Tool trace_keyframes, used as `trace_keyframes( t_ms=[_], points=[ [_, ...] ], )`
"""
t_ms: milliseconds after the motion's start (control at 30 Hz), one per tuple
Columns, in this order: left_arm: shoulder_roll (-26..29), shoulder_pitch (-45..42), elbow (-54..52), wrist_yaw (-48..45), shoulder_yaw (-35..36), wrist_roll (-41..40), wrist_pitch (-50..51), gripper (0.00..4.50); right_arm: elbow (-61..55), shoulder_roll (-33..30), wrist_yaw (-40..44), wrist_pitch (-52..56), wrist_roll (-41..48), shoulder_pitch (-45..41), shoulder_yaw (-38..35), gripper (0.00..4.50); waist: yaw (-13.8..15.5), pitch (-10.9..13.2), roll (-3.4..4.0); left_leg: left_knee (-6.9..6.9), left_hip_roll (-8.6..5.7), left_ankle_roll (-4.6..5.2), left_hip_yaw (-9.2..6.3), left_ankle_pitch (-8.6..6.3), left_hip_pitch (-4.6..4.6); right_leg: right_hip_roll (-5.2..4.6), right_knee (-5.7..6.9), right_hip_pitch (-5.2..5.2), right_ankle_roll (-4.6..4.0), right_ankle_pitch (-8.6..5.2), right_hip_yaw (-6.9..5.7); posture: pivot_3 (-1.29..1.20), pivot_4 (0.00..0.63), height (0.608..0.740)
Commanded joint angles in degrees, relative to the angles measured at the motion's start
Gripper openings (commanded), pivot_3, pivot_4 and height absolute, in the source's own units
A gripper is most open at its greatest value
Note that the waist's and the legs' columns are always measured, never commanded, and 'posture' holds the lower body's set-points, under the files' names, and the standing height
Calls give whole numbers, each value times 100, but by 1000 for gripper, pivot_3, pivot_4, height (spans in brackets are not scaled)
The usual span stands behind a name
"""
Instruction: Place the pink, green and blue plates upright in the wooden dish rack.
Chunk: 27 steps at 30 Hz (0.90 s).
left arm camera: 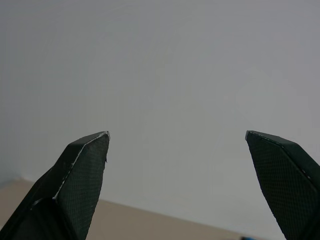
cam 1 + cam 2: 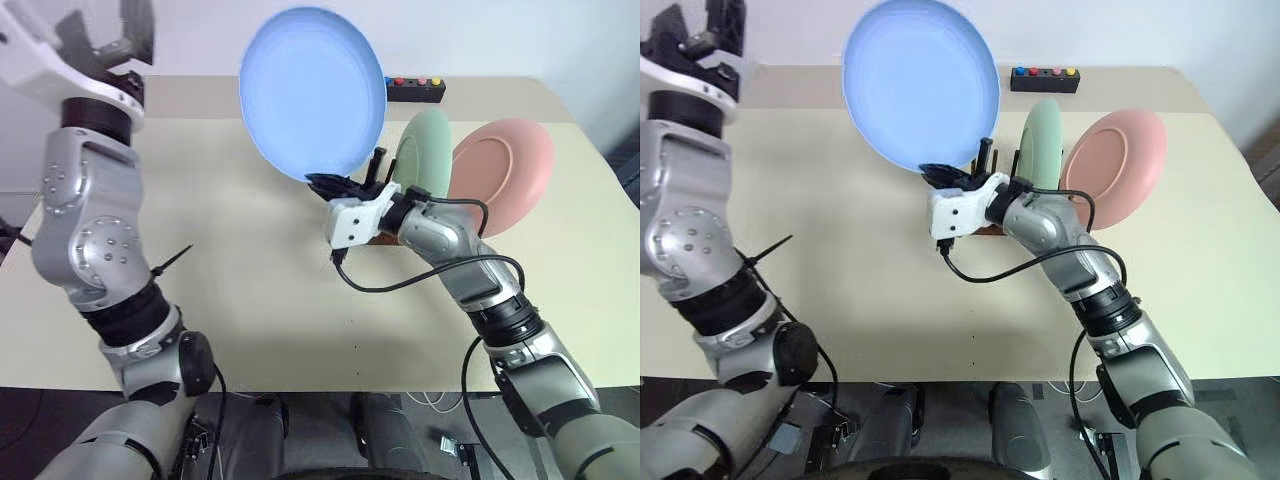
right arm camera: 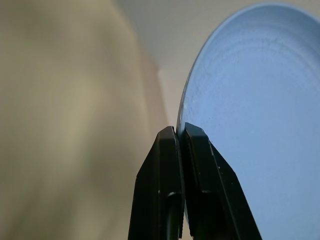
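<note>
My right gripper (image 3: 179, 131) pinched on the upright blue plate's (image 2: 312, 92) rim, left gripper (image 1: 177, 135) wide apart, empty.

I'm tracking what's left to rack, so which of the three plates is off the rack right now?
The blue plate, pinched by its lower rim in the right claw and held up in the air. The green plate and pink plate stand upright to the right of it.

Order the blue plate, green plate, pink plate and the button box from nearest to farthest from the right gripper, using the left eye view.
1. blue plate: clamped at its lower rim in the right gripper.
2. green plate: upright just beside the gripper.
3. pink plate: beyond the green one.
4. button box: at the table's far edge.
</note>
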Motion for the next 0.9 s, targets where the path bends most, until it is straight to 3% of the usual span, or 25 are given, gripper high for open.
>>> trace_keyframes(
  t_ms=[33,200,433,567,900],
  points=[
    [361,332,77,-218,19,164,-249,4475,-442,249,174,204,1084,-242,-513,0,1,0,0,1,0,0,0,0,0,-1,0,1,0,0,0,0,150,730],
    [832,1525,125,-1008,-456,416,-519,4475,-1329,681,791,1889,3650,-216,-1230,0,6,0,1,-1,1,0,-2,0,1,-1,8,1,-1,1,0,0,150,730],
    [970,2842,-439,-2343,-1849,478,-920,4475,-2335,750,407,4161,6434,212,-2200,0,20,-1,3,0,1,1,-6,-1,1,0,6,4,-7,1,-3,0,150,730],
    [963,3228,-584,-2865,-2218,335,-1009,4475,-2571,599,67,4962,7401,559,-2540,0,4,1,7,-3,4,2,-5,-1,2,2,8,0,-10,0,-2,0,150,730],
    [1275,3779,-894,-3828,-2759,108,-845,4475,-2313,320,-641,5766,8586,802,-3099,0,2,1,11,-1,5,3,0,-1,1,3,7,-1,-26,-9,1,0,150,730]
  ],
)
